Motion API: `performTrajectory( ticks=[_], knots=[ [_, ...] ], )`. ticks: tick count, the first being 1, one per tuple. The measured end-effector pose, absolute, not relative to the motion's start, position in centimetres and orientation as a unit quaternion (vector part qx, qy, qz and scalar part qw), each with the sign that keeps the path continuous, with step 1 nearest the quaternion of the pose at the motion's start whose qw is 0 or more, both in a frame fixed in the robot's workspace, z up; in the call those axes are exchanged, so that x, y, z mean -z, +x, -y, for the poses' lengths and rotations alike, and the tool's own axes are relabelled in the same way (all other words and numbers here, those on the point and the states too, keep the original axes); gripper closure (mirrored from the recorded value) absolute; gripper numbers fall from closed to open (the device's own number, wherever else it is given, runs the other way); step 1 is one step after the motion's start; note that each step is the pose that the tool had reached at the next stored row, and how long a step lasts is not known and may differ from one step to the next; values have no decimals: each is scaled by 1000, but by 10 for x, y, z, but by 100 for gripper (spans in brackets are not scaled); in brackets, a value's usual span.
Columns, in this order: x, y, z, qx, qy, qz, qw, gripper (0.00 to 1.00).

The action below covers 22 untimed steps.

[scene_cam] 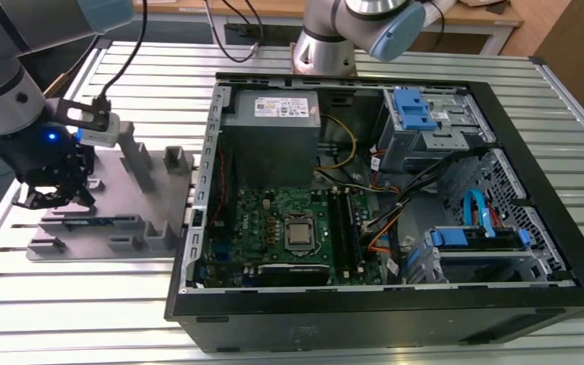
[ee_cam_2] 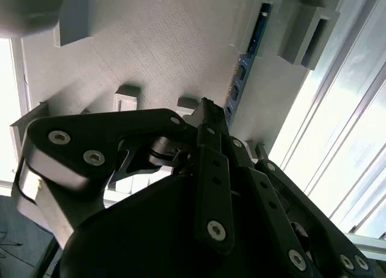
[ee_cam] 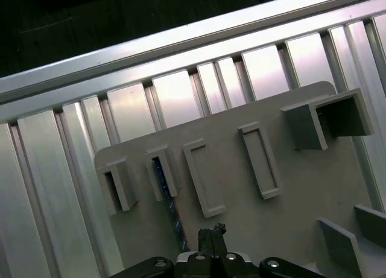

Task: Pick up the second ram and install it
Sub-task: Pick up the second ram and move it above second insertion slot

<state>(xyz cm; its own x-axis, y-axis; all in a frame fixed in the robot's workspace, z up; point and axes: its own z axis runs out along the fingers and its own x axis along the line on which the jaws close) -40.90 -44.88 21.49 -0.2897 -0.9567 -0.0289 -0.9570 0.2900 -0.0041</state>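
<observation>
Pincer closed above one grey tray holding one second ram

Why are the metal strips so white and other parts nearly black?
Exterior view: light glares off the table slats, while the computer case shades its own inside. First wrist view: the slats gleam beside a black background. Second wrist view: the claw looks dark against washed-out slats.

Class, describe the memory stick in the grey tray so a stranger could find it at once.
Find the open computer case; on the exterior view's left of it a grey tray lies on the slatted table. Near the tray's front edge, a long thin memory stick stands on edge in a slot. It is the only dark, bluish strip among pale grey posts.
</observation>
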Motion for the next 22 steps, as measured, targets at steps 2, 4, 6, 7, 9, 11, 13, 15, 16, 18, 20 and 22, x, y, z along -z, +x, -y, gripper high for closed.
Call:
performTrajectory(
  ticks=[2, 4, 6, 7, 9, 11, 13, 15, 16, 18, 20, 22],
  knots=[
    [-215, -409, 449, -7, -602, -798, 13, 89],
    [-215, -409, 449, -7, -608, -794, 13, 89],
    [-215, -409, 449, -7, -614, -789, 13, 89],
    [-215, -409, 449, -7, -617, -787, 13, 89],
    [-215, -409, 449, -7, -622, -782, 13, 89],
    [-215, -409, 449, -8, -628, -778, 13, 89],
    [-215, -409, 449, -8, -634, -773, 12, 89],
    [-215, -409, 449, -8, -639, -769, 12, 89],
    [-215, -409, 449, -8, -642, -767, 12, 89],
    [-215, -409, 449, -8, -647, -763, 12, 89],
    [-215, -409, 449, -8, -652, -758, 12, 89],
    [-215, -409, 449, -8, -657, -753, 12, 89]
  ],
)
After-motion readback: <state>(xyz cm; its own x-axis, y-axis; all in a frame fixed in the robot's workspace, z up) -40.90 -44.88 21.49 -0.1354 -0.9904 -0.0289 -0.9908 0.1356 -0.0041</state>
